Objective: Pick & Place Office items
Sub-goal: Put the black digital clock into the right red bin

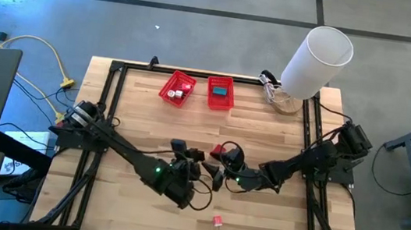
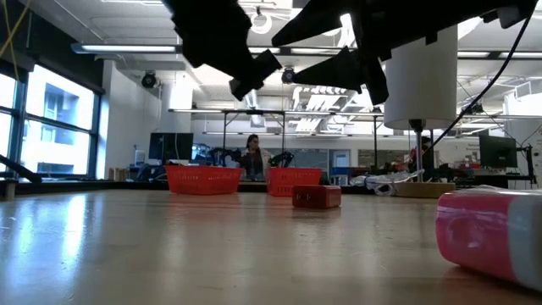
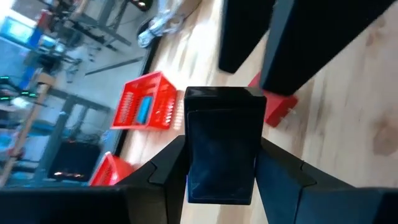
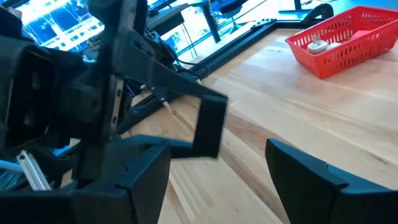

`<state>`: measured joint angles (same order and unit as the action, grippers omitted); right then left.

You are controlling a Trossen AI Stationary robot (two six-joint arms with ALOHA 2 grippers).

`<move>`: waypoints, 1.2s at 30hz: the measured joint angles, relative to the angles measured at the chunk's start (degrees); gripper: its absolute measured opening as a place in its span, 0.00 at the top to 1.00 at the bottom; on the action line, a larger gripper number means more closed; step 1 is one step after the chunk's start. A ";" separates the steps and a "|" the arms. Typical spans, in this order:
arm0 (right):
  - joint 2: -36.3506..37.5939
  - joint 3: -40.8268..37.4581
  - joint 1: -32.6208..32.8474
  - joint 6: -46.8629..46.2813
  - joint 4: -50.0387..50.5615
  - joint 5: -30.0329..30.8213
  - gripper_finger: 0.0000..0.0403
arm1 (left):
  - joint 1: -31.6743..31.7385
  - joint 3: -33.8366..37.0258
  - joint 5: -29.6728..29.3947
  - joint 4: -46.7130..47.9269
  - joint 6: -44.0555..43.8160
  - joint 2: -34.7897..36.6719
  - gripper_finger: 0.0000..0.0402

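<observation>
1. The left gripper [image 3: 221, 180] is clamped on a dark block [image 3: 221, 146], held above mid-table.
2. The right gripper [image 4: 217, 174] faces it from the right with its jaws wide and nothing between them; the left arm's block hangs just in front of it.
3. This looks like a hand-over. To do it well, the right fingers should straddle the block's free end squarely and close before the left lets go.
4. A red block [image 1: 217, 149] lies on the table near both grippers; keep the arms high enough to clear it.
5. A pink block [image 1: 218, 221] lies near the front edge, well apart from the rest.
6. The far baskets: the left basket [image 1: 168, 88] holds small pale and red pieces, the right basket [image 1: 211, 92] a teal block [image 1: 220, 90].
7. No brand, label or writing can be read on anything.
</observation>
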<state>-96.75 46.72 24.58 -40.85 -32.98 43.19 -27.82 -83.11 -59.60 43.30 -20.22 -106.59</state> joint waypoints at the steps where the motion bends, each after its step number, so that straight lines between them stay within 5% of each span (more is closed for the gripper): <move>1: 0.00 0.00 0.00 0.01 -0.10 0.02 0.38 | 0.21 0.00 0.94 -1.30 1.00 0.00 0.64; 17: 0.00 -0.01 -0.28 1.69 -0.06 0.60 0.39 | 1.14 0.00 3.64 -13.80 13.38 -0.02 0.64; 22: 0.00 0.00 -0.35 1.98 -0.16 1.36 0.52 | 1.16 0.00 4.85 -13.87 13.04 -0.07 0.64; 30: 0.00 0.08 -0.35 3.12 -0.24 -1.04 0.87 | 1.17 0.04 4.70 -13.69 13.19 -0.09 0.59; 36: 0.00 -0.04 -0.20 4.87 0.22 -1.33 0.89 | 1.12 0.04 4.78 -14.69 12.93 -0.09 0.58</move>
<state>-96.75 46.68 24.38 -35.98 -32.76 41.86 -26.70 -83.07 -54.81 28.61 -7.29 -106.67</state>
